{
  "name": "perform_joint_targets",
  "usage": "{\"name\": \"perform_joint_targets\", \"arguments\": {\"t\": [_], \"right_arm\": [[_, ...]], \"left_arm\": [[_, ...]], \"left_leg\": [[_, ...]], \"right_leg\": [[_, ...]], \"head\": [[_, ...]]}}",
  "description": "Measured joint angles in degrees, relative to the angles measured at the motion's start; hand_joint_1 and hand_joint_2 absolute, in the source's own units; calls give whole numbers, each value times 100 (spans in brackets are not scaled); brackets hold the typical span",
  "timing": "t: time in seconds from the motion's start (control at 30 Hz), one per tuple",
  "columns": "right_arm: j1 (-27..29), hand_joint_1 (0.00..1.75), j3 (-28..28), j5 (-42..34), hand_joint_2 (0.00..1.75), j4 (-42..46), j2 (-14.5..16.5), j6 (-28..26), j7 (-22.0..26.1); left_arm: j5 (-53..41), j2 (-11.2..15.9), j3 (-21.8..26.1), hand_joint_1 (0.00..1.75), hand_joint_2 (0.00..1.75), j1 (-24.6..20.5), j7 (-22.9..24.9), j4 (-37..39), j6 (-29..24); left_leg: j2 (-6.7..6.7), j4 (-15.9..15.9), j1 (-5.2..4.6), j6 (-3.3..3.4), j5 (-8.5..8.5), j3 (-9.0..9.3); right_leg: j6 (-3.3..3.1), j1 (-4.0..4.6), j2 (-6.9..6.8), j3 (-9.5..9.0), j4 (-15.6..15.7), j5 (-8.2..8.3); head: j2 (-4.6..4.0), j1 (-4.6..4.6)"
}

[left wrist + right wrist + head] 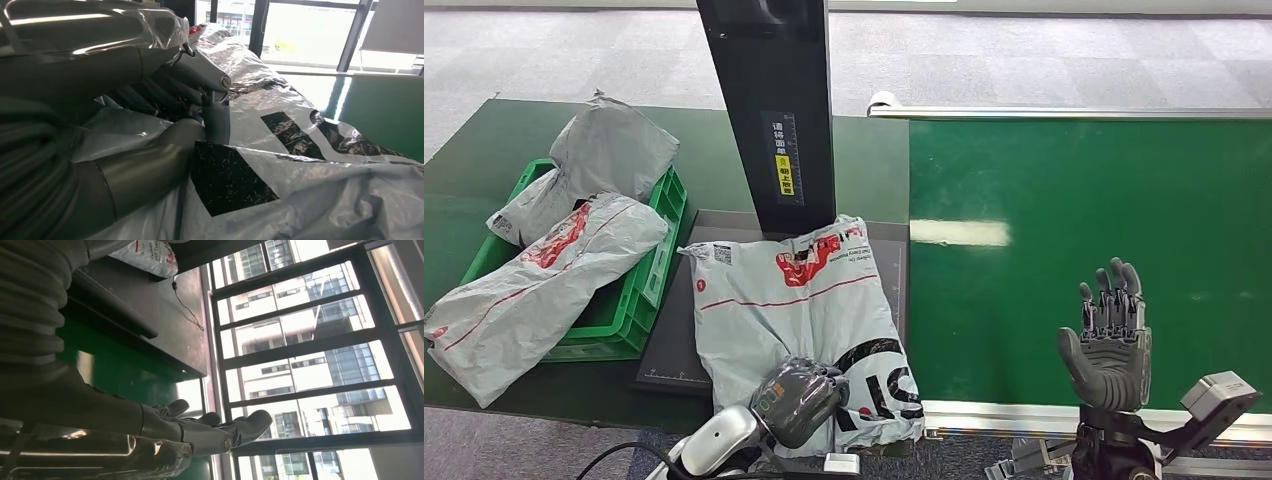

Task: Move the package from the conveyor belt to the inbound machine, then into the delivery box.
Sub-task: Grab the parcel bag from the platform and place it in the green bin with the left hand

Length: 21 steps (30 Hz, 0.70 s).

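Grey plastic mailer package (809,310) with red and black print lay flat on the dark inbound machine platform (674,350); left hand (802,398) gripped its near edge, fingers (200,65) curled into the plastic. Right hand (1108,342) hovered over the green conveyor belt (1084,200), fingers (247,422) spread, holding nothing. Farther left, a green plastic crate (639,290) held three grey mailers (544,270).

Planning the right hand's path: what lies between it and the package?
Head view: only bare green belt lies between the right hand and the package.

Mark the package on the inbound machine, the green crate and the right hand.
package (794,300), head view, on its white middle.
green crate (667,205), head view, on its right rim.
right hand (1107,350), head view, on the back of the raised hand.
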State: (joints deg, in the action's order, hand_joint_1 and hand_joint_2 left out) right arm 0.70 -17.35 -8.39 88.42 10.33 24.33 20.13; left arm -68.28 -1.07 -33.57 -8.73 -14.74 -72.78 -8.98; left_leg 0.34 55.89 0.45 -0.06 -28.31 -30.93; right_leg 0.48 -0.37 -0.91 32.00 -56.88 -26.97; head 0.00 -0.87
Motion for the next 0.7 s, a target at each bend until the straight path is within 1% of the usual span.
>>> {"name": "perform_joint_targets", "arguments": {"t": [0.27, 0.43, 0.57, 0.63, 0.7], "right_arm": [[1, 0, -32, -3, 175, 16, 1, -1, 3], [38, 0, -76, -11, 175, 74, 21, -19, 9], [100, 0, -121, -25, 175, 135, 52, -47, 36], [121, 0, -129, -52, 175, 141, 46, -86, 95], [127, 0, -130, -106, 175, 141, 23, -126, 152]], "left_arm": [[153, 16, 3, 175, 175, 10, -60, -34, 8], [843, 55, 121, 175, 175, 84, -431, -435, -102], [1600, 176, 458, 175, 175, 46, -764, -1157, -424], [2002, 304, 760, 175, 175, -64, -903, -1586, -564], [2411, 435, 1145, 175, 175, -223, -1010, -2017, -584]], "left_leg": [[0, 0, 0, 0, 0, 0], [0, 0, 0, 0, 0, -1], [0, 0, 2, -1, 0, -1], [0, 0, 4, -3, 2, -1], [0, -1, 5, -6, 5, -1]], "right_leg": [[0, 0, 0, 0, 0, 0], [0, 0, 0, 1, 0, 0], [0, 2, 0, 1, -1, 0], [-1, 3, 0, 1, -3, 0], [-1, 4, 0, 1, -7, 0]], "head": [[0, 0], [0, 1], [0, 0], [0, 1], [0, 1]]}}
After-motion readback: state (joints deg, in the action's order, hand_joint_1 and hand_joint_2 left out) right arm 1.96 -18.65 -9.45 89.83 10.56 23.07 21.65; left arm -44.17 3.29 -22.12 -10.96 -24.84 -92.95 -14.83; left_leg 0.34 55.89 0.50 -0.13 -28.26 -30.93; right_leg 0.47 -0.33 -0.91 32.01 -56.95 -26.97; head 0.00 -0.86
